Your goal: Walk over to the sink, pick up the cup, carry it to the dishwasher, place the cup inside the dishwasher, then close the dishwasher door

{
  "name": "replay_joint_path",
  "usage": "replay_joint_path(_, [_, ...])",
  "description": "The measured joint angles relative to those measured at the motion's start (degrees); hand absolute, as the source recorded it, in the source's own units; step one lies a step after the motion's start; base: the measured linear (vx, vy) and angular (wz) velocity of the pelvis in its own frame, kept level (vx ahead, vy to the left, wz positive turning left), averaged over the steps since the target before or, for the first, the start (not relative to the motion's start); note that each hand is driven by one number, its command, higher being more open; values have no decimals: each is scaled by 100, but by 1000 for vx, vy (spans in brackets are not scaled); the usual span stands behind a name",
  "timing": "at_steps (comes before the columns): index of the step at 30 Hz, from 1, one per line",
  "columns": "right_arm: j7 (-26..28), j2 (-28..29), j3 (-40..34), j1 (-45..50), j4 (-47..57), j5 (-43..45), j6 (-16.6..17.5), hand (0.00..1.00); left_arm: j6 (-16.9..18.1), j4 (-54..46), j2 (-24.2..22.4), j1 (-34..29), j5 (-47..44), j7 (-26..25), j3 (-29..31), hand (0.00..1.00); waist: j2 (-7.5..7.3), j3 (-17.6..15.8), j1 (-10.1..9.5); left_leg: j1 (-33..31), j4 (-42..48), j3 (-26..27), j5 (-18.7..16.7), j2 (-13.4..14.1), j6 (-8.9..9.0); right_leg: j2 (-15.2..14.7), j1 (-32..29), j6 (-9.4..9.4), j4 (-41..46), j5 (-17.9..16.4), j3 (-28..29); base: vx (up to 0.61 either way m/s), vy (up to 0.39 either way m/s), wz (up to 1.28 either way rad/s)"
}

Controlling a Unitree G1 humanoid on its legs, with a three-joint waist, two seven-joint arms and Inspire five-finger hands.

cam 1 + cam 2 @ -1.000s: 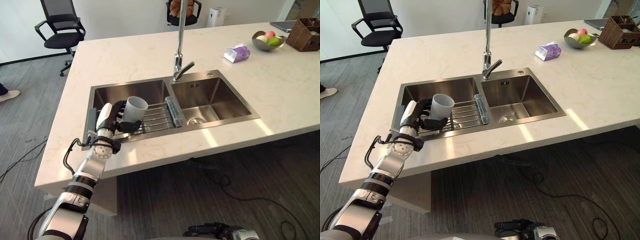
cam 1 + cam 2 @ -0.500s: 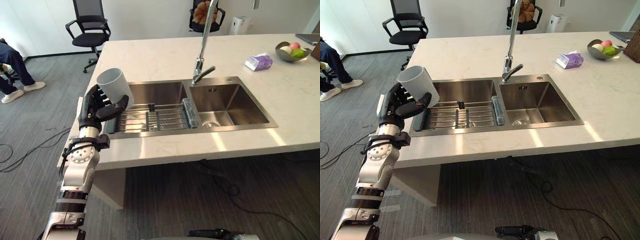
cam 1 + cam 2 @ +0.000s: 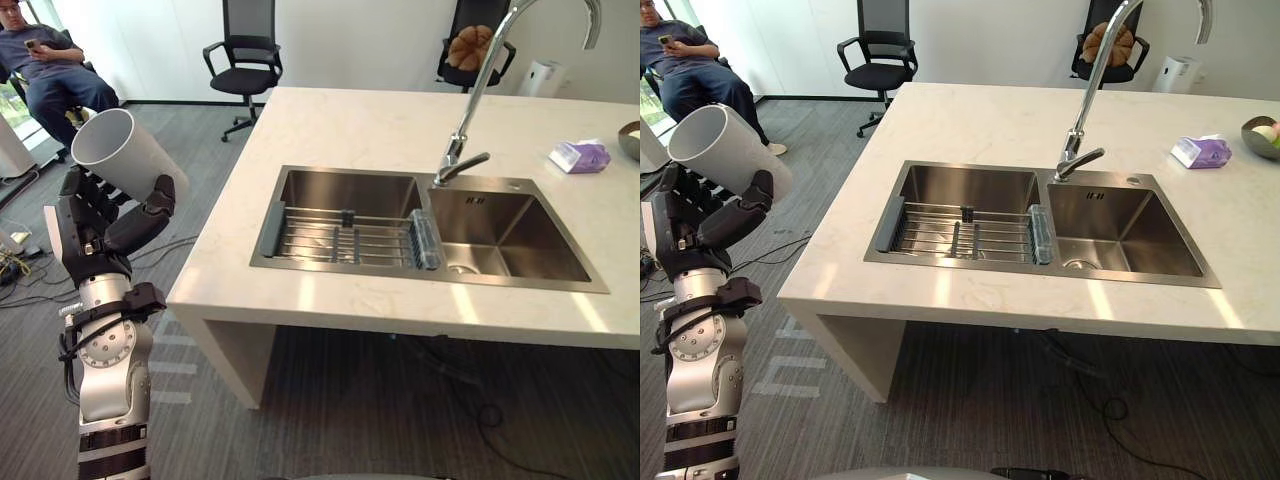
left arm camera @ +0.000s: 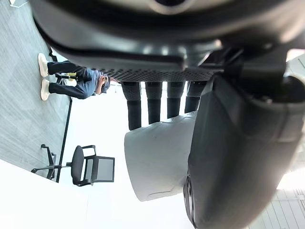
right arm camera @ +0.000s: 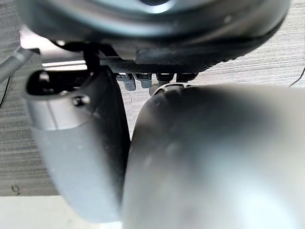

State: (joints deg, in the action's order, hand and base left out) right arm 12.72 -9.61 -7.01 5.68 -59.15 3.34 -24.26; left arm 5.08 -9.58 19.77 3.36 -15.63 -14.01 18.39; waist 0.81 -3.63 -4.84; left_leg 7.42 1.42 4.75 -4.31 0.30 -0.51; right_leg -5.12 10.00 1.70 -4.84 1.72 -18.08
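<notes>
Left hand point(image 3: 88, 225) curled tight round the pale cup point(image 3: 125, 155) — tilted, well apart from the sink point(image 3: 350, 192).

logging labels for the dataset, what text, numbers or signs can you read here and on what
No text here can be read.
Small mark on the back wall of the sink's right basin: too small to read.
Print on the purple tissue pack: too blurred to read.
The cup held in the left hand: plain, with no marking on the side that shows.

Pale counter point(image 3: 340, 125) holds a sink point(image 3: 345, 190) and perhaps a tissue pack point(image 3: 579, 156).
</notes>
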Motion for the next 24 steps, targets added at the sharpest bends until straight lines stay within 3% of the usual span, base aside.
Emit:
replay_joint_path(5, [-66,9,-115,94,-89,-126,476,100,107,-337,-67,-264,426,-153,41,0,-3,20,-74,-57,26,-153,24,-32,-3,-20,-3,1,83,-77,-142,-24,2,18])
replay_joint_path(7, [-55,24,-166,109,-79,-330,736,100,115,-649,-119,-523,711,-211,38,0,39,-51,-69,-386,804,-340,-347,22,8,-34,-23,-18,417,-305,-312,12,7,46])
replay_joint_path(9, [-35,-2,-79,52,-55,-620,949,100,119,-1117,-134,-929,926,-228,78,0,95,-253,-204,-816,1926,-678,-668,71,167,-23,66,-29,873,-602,-603,-15,11,67])
replay_joint_path(12, [-55,-85,145,-48,-50,-699,1012,100,124,-1322,-134,-1036,1007,-232,297,0,163,-450,-255,-933,1939,-987,-642,21,203,0,284,-62,828,-681,-1200,-81,-30,124])
replay_joint_path(13, [-81,-119,200,-79,-68,-697,1019,100,136,-1313,-143,-1043,1008,-244,380,0,191,-488,-309,-978,1634,-1089,-418,-52,219,-13,266,-78,853,-730,-1537,-180,-48,147])
replay_joint_path(14, [-88,-152,213,-113,-130,-706,1046,100,134,-1307,-199,-1073,1012,-353,376,0,171,-501,-444,-996,1126,-978,-25,-182,528,-145,190,-158,870,-779,-1819,-209,-49,144])
replay_joint_path(15, [-93,-166,163,-119,-166,-712,1057,100,135,-1311,-237,-1060,1011,-371,375,0,114,-474,-433,-971,801,-749,-29,-121,456,-240,164,-184,840,-762,-2034,-250,-50,176])
replay_joint_path(16, [-169,-152,-21,-213,-324,-715,1086,100,170,-1326,-233,-1020,1012,-379,366,0,123,-513,-382,-1206,1042,558,-236,206,-148,-375,104,-155,833,-725,-2644,-200,-47,215])
replay_joint_path(17, [-293,-174,-56,-249,-366,-679,1035,100,208,-1323,-234,-953,1013,-312,313,0,137,-588,-334,-1354,1897,1827,-502,586,-474,-538,177,-136,898,-715,-3163,-152,-46,224])
replay_joint_path(19, [-426,-198,-121,-138,-312,-553,1016,100,284,-1331,-242,-930,1012,-222,221,0,105,-589,-234,-1085,2578,3093,-641,1004,-622,-787,421,-115,978,-702,-3932,-11,-4,223])
replay_joint_path(21, [-482,-302,-158,16,-225,-473,1023,100,299,-1498,-256,-915,995,-111,72,0,309,-435,-117,-731,2557,3678,-501,1417,-657,-907,623,-157,1245,-739,-4649,18,89,216])
replay_joint_path(22, [-524,-432,-180,67,-213,-458,1009,100,368,-1583,-270,-863,986,-29,-20,0,502,-332,-84,-678,2314,3739,-244,1430,-522,-992,652,-138,1602,-864,-4917,-13,249,220])
replay_joint_path(23, [-612,-506,-285,138,-196,-459,958,100,499,-1603,-290,-696,968,47,-186,0,524,-306,-30,-567,1760,3827,-222,1027,-673,-1505,676,-206,2420,-1042,-5113,-38,298,210])
replay_joint_path(24, [-638,-491,-286,154,-149,-458,943,100,541,-1608,-291,-658,924,54,-216,0,521,-303,-43,-503,1497,3781,-211,885,-692,-1604,658,-37,2623,-1169,-5093,-86,324,180])
